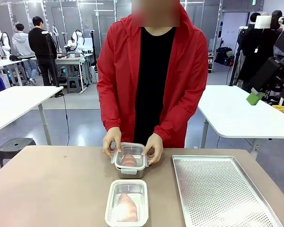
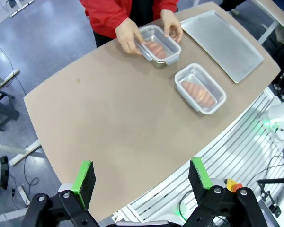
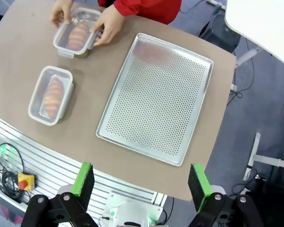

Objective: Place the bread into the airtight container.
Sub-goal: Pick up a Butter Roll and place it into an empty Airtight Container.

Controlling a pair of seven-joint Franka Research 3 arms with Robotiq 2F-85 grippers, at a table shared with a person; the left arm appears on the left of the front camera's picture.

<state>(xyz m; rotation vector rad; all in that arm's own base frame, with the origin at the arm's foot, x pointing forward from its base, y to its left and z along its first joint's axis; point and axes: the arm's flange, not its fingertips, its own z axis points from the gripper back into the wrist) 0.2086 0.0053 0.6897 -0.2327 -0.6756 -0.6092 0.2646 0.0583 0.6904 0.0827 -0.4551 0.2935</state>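
While both arms hang high above the table, neither is engaged w/ the work. Left pincer: jaws spread wide, nothing between them, well above the near edge. Right pincer: same, jaws wide apart and empty, over the near right corner.

Perforated metal tray lies on the right side of the table, bare; judged to be the source or staging spot for bread, now unused.

Near container, centre-near, holds a bread lying lengthwise; a clear lid seems to sit on it, though latching can't be confirmed.

Far container sits just beyond it, also w/ a bread inside under a clear lid. Person's hands flank it: one hand on its left side, other hand on its right, fingers on the lid edges. Judged reason: pressing or clipping the lid shut to seal it, container steadied from both sides.

Assessment: bread already in both boxes; placement appears done, sealing in hand. Pincers likely parked high to keep clear of the person.
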